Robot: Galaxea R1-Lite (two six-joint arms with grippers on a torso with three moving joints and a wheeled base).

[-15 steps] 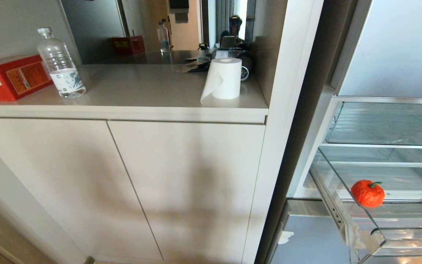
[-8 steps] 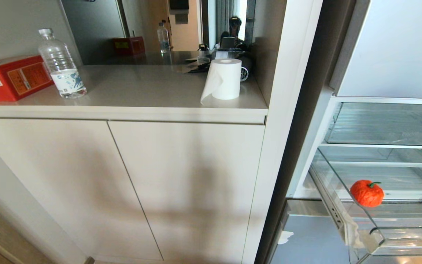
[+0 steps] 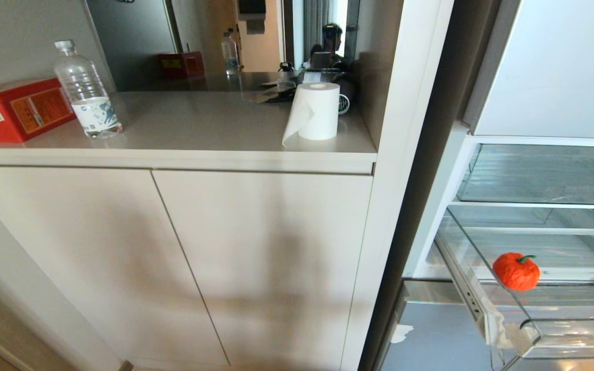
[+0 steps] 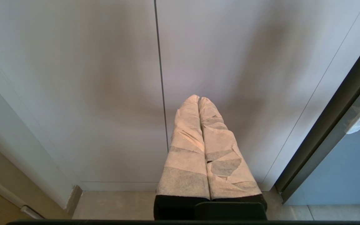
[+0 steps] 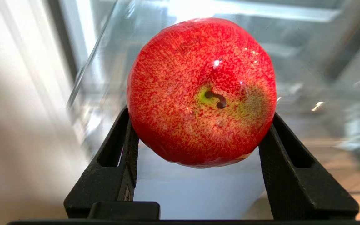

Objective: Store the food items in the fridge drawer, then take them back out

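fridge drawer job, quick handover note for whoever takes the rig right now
Right end effector: shut on a red apple, held in front of the open fridge; out of the head view.
Left end effector: shut, empty, parked facing the cabinet doors.
Fridge drawer: pulled out, with the red-orange pumpkin piece resting in it.
Done: pumpkin piece stored, apple picked up.
Left: probably set the apple in the drawer, then take both items back out.
On the counter: water bottle, red box, paper roll.
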